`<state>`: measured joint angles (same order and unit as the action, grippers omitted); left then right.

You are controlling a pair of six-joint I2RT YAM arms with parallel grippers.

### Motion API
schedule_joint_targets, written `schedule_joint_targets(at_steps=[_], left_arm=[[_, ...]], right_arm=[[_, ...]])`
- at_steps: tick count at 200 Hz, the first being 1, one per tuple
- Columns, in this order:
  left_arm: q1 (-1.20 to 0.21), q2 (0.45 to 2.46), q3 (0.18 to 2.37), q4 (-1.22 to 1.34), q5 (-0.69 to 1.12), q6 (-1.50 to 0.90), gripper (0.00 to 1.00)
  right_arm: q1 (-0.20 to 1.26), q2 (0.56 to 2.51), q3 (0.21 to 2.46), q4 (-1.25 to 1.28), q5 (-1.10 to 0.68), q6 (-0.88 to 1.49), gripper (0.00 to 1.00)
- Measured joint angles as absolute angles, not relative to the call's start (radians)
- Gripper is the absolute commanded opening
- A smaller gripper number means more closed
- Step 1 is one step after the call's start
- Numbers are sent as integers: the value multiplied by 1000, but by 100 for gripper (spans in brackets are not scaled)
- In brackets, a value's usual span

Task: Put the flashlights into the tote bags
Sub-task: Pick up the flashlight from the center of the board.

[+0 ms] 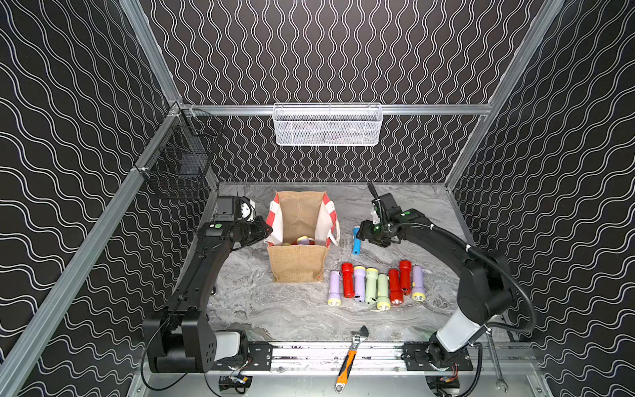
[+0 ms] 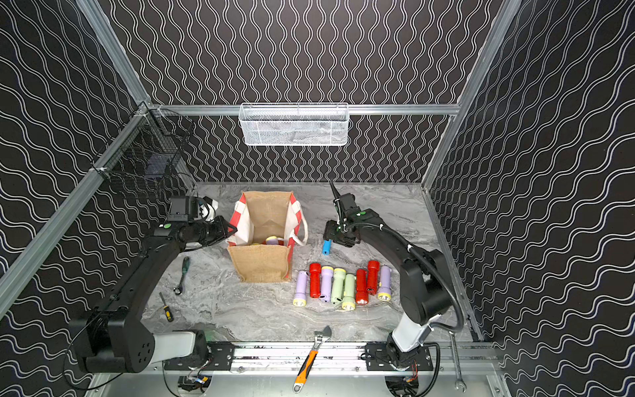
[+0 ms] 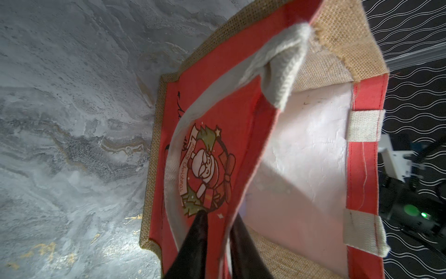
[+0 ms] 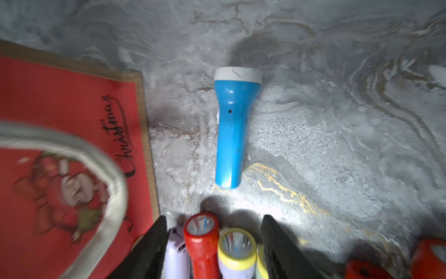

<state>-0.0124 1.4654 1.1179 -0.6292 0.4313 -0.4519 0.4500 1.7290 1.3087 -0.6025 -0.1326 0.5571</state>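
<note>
The tan jute tote bag (image 1: 297, 264) (image 2: 259, 263) stands open mid-table, with a few flashlights (image 1: 302, 240) lying inside. My left gripper (image 1: 266, 228) (image 3: 219, 215) is shut on the bag's red left wall (image 3: 217, 96), one finger on each side. A blue flashlight (image 1: 356, 242) (image 2: 326, 246) (image 4: 231, 130) lies alone to the right of the bag. My right gripper (image 1: 360, 235) (image 4: 214, 217) hovers open over it and holds nothing. Several red, lilac and pale green flashlights (image 1: 374, 285) (image 2: 340, 285) lie in a row nearer the front.
An orange-handled wrench (image 1: 350, 357) lies on the front rail and a steel spanner (image 1: 496, 364) at the front right. A small wrench (image 2: 182, 275) and a screwdriver (image 2: 166, 309) lie near the left arm. A white mesh basket (image 1: 328, 125) and a black wire basket (image 1: 178, 158) hang on the frame.
</note>
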Motion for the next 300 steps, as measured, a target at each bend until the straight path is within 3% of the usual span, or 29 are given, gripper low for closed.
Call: schedule_joint_targets(at_steps=[71, 159, 249, 300], left_arm=[[-12, 1464, 1118, -630, 431, -435, 22], [-12, 1469, 1119, -629, 446, -415, 22], [-12, 1477, 1119, -629, 456, -413, 22], [-12, 1469, 1119, -629, 456, -413, 22]], right_arm=[[477, 1888, 1360, -593, -132, 567, 62], [489, 2030, 1420, -604, -9, 582, 60], [491, 2060, 1448, -590, 28, 582, 32], [492, 1976, 1425, -667, 10, 548, 27]])
